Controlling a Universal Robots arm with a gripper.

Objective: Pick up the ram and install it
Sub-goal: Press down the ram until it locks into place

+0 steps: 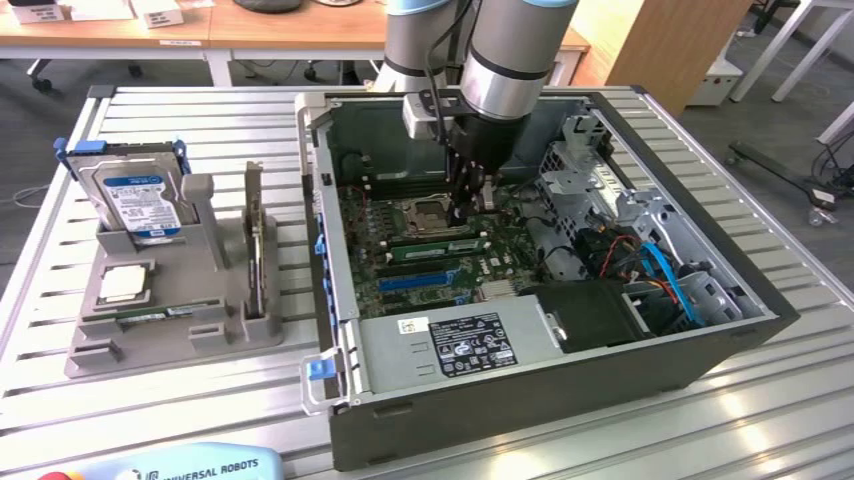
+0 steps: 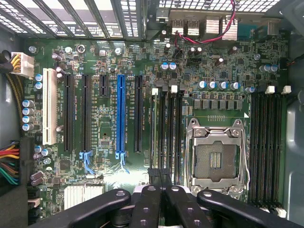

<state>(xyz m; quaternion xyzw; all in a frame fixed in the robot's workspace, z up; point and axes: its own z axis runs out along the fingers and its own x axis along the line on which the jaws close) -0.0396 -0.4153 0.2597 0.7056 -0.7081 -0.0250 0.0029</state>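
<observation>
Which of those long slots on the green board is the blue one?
The blue slot stands in the row of long slots, with black slots on both sides and a white one at the row's end.

motherboard (image 1: 427, 250) in case (image 1: 534, 400), tray (image 1: 174, 330) beside

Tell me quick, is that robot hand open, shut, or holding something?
Hand: shut, down inside the computer case over the motherboard's memory slots; it does not grip the ram.

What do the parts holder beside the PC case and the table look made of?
Holder: likely matte grey plastic, perhaps printed; dull, uniform, with blocky moulded slots. Table: probably bare aluminium; pale, satin sheen, parallel slotted profiles.
</observation>
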